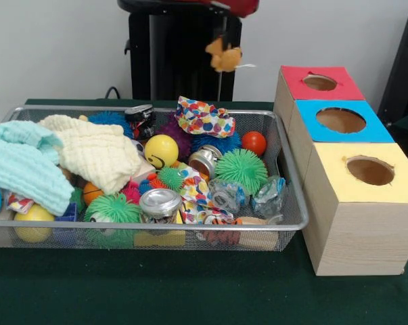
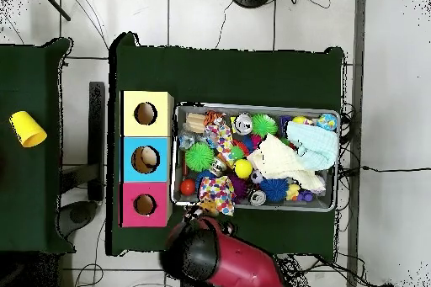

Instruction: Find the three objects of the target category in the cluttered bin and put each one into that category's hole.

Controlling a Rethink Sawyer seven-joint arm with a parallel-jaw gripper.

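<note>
At the top centre of the front view the gripper (image 1: pixel 224 47) hangs with its fingers closed on a small orange object (image 1: pixel 224 57), perhaps a soft toy, lifted clear of the wire bin (image 1: pixel 285 169), probably to carry it toward the coloured boxes (image 1: pixel 339 122).

I see a silver wire bin (image 1: pixel 290 203) on a dark green table (image 1: pixel 190 291). In the bin are a pale blue cloth (image 1: pixel 21 162), a cream cloth (image 1: pixel 95 152), a yellow ball (image 1: pixel 161 150) with a black smile, a red ball (image 1: pixel 254 142), green spiky balls (image 1: pixel 241 169) and a white cloth with many-coloured dots (image 1: pixel 204 118). The wooden boxes have a red top (image 1: pixel 349 84), a blue top (image 1: pixel 308 125) and a yellow top (image 1: pixel 332 172). An orange-yellow thing (image 1: pixel 224 55) hangs at the gripper.
</note>
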